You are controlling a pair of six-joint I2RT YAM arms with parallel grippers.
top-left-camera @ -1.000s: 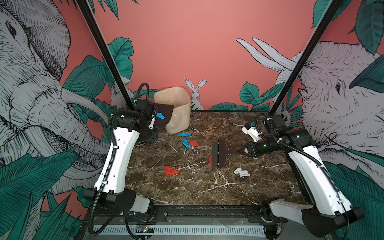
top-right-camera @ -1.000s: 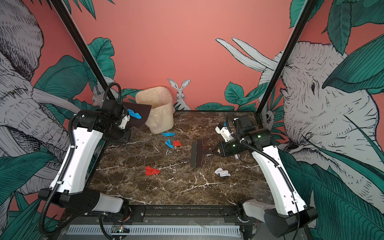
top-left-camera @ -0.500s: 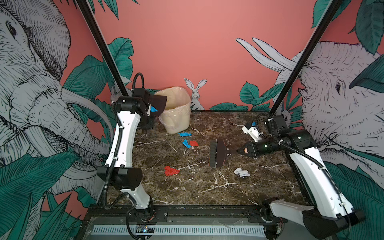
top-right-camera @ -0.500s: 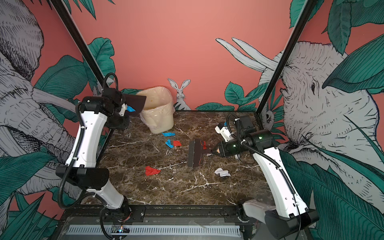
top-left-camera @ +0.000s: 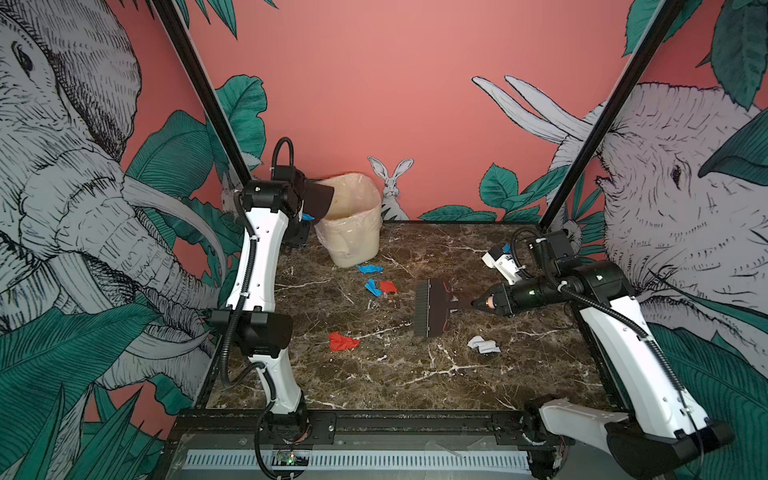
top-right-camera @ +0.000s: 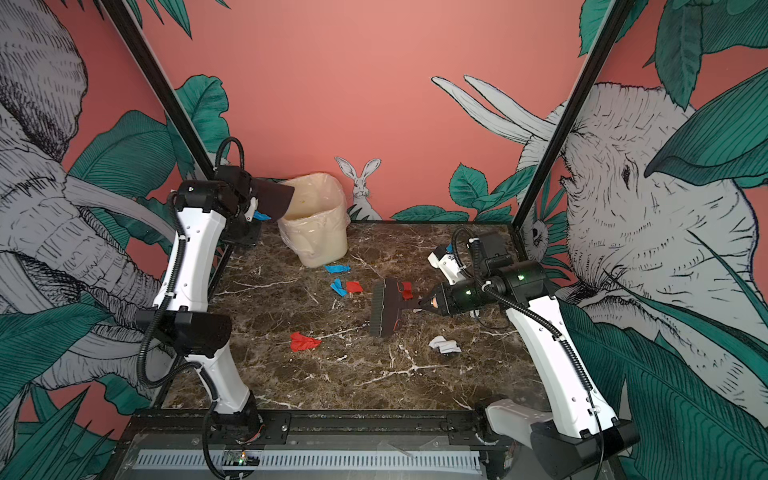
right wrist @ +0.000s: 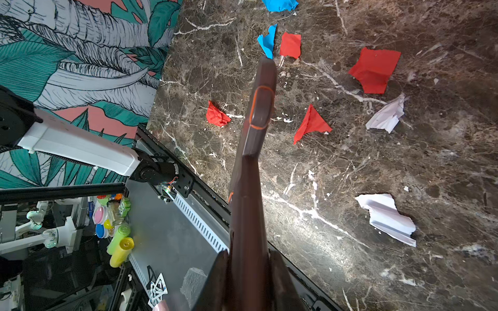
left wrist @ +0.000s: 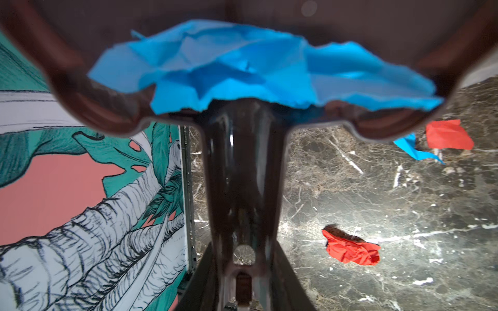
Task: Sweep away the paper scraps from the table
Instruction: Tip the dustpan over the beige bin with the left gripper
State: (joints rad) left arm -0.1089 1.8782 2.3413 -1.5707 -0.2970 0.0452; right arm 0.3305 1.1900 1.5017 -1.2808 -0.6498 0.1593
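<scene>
My left gripper (left wrist: 244, 282) is shut on the handle of a dark brown dustpan (top-left-camera: 318, 199), raised at the rim of the cream bin (top-left-camera: 353, 232) at the back left. A blue paper scrap (left wrist: 242, 67) lies in the pan. My right gripper (top-left-camera: 473, 303) is shut on the handle of a dark brush (top-left-camera: 432, 307) held mid-table, bristles facing left. On the marble table (top-left-camera: 374, 382) lie blue scraps (top-left-camera: 370, 269), a flat red one (top-left-camera: 387, 286), a crumpled red one (top-left-camera: 343, 342) and a white one (top-left-camera: 482, 345). More red scraps (right wrist: 374, 70) and white scraps (right wrist: 388, 218) lie to the right of the brush.
The bin stands in the back left corner against the pink wall. A black frame (top-left-camera: 374, 419) edges the table at the front, with both arm bases mounted on it. Black corner posts (top-left-camera: 582, 153) rise at the back.
My left arm has moved the dustpan further back along the rim of the bin, with the blue scrap still in it. The brush has barely moved.
</scene>
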